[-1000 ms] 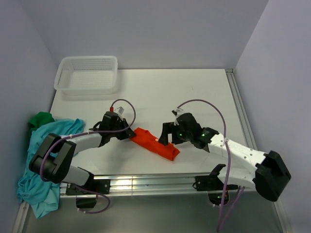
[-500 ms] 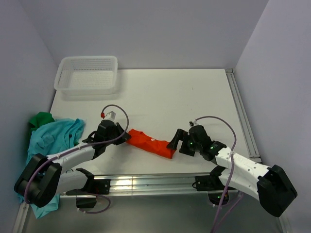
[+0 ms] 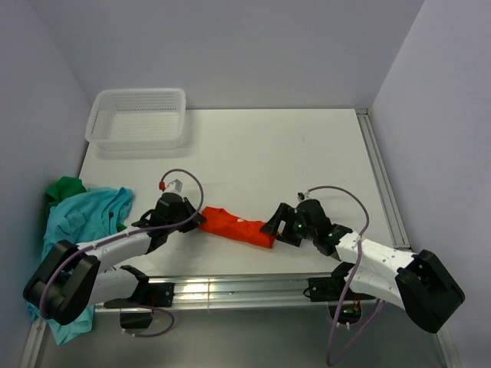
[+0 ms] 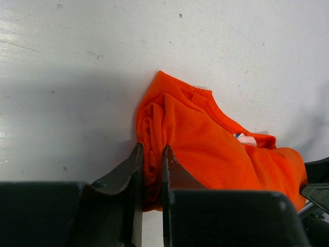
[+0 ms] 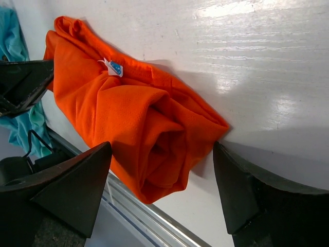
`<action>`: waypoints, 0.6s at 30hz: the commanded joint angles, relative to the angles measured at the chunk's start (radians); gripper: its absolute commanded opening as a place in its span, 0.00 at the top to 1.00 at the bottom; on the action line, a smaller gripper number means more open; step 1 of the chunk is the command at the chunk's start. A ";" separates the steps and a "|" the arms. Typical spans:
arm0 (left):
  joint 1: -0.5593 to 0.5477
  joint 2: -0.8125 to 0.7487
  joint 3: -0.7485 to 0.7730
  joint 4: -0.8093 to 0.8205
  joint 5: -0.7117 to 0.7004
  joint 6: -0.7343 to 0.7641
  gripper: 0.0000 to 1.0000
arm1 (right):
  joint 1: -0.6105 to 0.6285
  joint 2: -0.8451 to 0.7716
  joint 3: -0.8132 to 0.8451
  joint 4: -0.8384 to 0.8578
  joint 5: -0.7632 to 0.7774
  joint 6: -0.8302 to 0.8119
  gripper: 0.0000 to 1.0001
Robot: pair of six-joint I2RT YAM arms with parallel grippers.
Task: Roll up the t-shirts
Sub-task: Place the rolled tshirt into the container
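Orange-red t-shirt (image 3: 236, 228), rolled into a short, thick bundle, lies on the white table (image 3: 307, 153) near its 6 o'clock edge. The bundle's long axis runs from about 10 o'clock to 4 o'clock in the top view. A small white label (image 5: 112, 67) shows on its upper side.

The left gripper (image 4: 152, 154) approaches from 9 o'clock, and its jaws stand close together, clamped on a fold at that end of the cloth. This hold probably anchors the end so the layers do not spring loose.

The right gripper (image 5: 159, 170) comes in low from 3 o'clock. Its jaws stand wide apart on either side of the spiral end of the roll, and it cannot be told whether they touch the cloth. The wide stance suits the bulk of the end, which is likely to compress and slump when squeezed.

With one arm at each end, the bundle can probably be lifted without unrolling.

A teal-blue t-shirt (image 3: 77, 222) and a dark green t-shirt (image 3: 65, 188) lie crumpled at 8 to 9 o'clock, off the table's edge and not yet rolled. The white mesh basket (image 3: 138, 115) sits at the 11 o'clock corner, well apart from the roll.
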 commanded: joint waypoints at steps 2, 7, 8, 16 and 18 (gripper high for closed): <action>-0.012 0.012 0.021 0.003 -0.019 -0.005 1.00 | 0.014 -0.004 -0.019 0.058 0.051 0.021 0.15; -0.018 0.006 0.030 -0.014 -0.019 -0.005 1.00 | 0.028 0.023 -0.022 0.070 0.051 0.033 0.15; -0.018 0.005 0.033 -0.017 -0.048 -0.005 1.00 | 0.032 0.043 -0.025 0.076 0.051 0.038 0.15; -0.031 0.000 0.045 -0.035 -0.062 -0.004 1.00 | 0.057 0.067 -0.041 0.122 0.105 0.059 0.33; -0.032 0.003 0.048 -0.037 -0.062 -0.004 1.00 | 0.057 0.057 -0.039 0.125 0.111 0.056 0.54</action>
